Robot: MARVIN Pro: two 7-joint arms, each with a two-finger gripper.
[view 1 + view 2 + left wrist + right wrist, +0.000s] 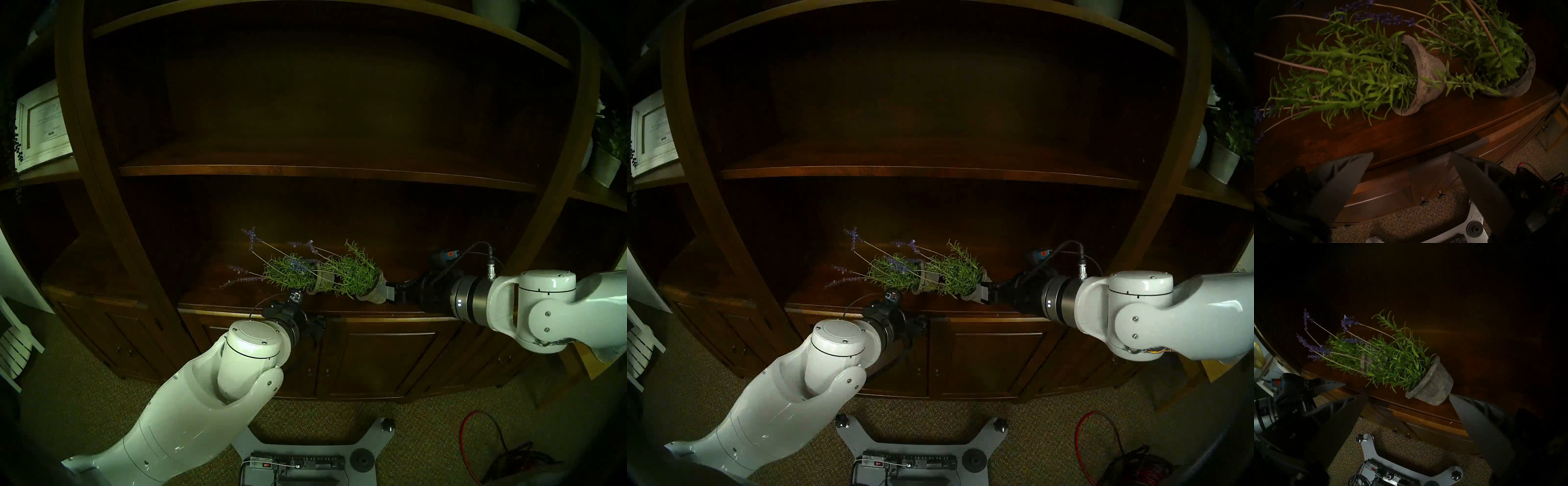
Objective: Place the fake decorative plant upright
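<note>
On the cabinet ledge: two potted fake lavender plants lie tipped over, foliage and purple spikes pointing toward the robot's left, pots toward its right
Right plant [356, 275]: on its side near the front edge of the ledge [237, 281]; its grey pot [1432, 387] has the mouth facing left and the base right
Left plant [288, 271]: also on its side, its pot [1423, 73] just beside the right plant's leaves; stems of the two overlap
Step in hand: approach for the grasp, as I read it; neither plant is upright yet, so the task is at its start
Right end effector [389, 291]: fingers spread wide, nothing held; in the head view the tips sit at the base of the right pot, but from these views I cannot tell whether they touch it; in the right wrist view the pot lies between and just past the two fingers
Left end effector [1411, 155]: fingers wide apart, empty; it hovers in front of the ledge edge, below the left plant's leaves, touching nothing I can see
Next move, my judgement: carry the right fingers on around the pot wall, close on it, lift and swing the base down so the pot stands on the ledge
Care needed: entangled stems may drag the left plant along; pot is tapered, so a grip close to the rim should slip less
Light: dim, far shelf detail not readable
</note>
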